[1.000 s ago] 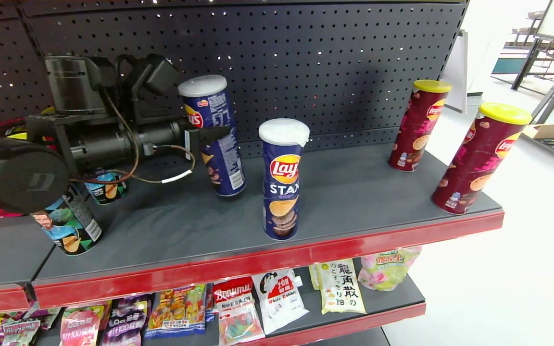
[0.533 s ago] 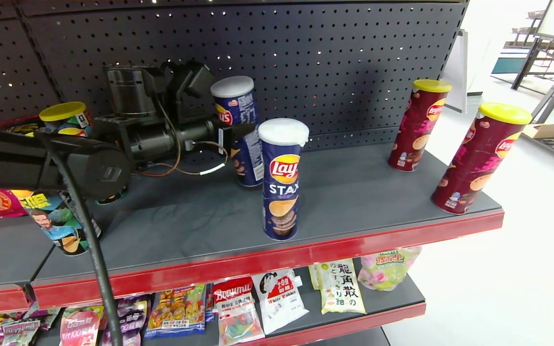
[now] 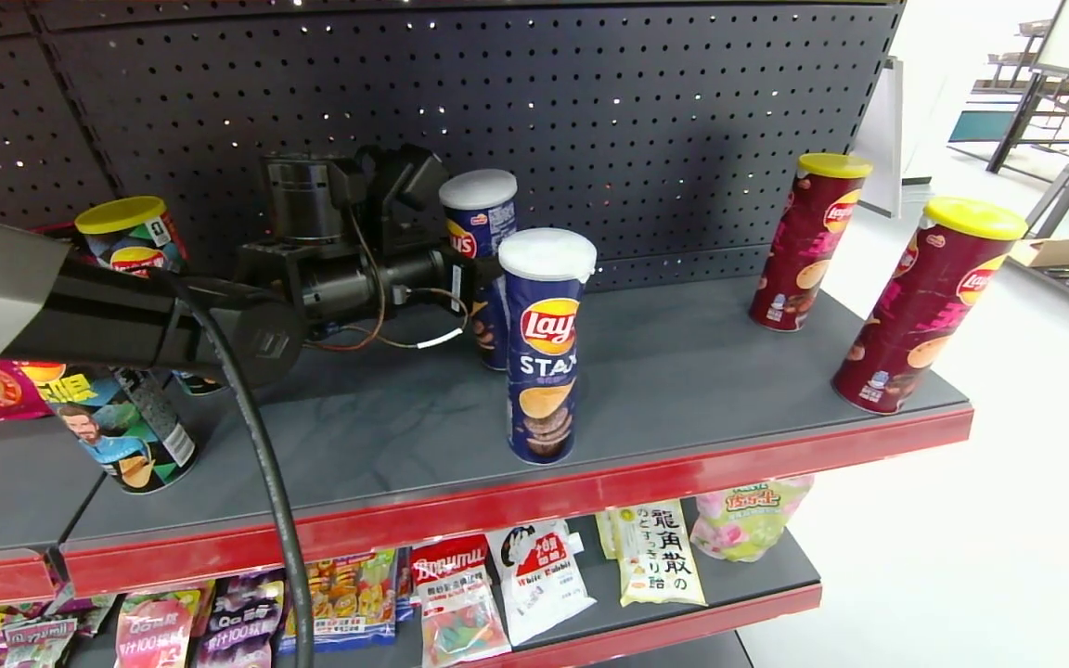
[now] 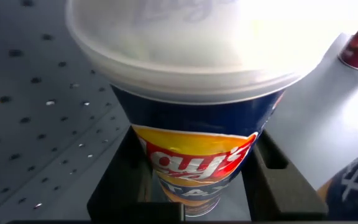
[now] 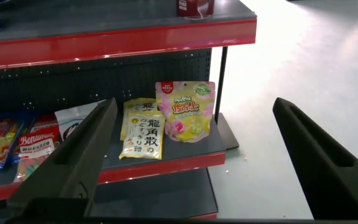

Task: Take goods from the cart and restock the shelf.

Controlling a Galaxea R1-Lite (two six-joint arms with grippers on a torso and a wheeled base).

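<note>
Grey shelf (image 3: 683,371) with a red front lip spans mid-frame. Left gripper (image 3: 483,269), centre-left, is clamped round the middle of the held blue chip can (image 3: 479,213), upright at centre; contact with the shelf is unclear. Right gripper (image 5: 196,106) is spread wide and holds nothing. Second blue can (image 3: 548,343) stands just in front.

My right gripper (image 5: 196,106) sits with jaws spread wide, facing the lower shelf (image 5: 166,167), where a green-pink pouch (image 5: 186,111) touches yellow packets (image 5: 140,129), under the red-edged upper shelf (image 5: 117,42).
</note>
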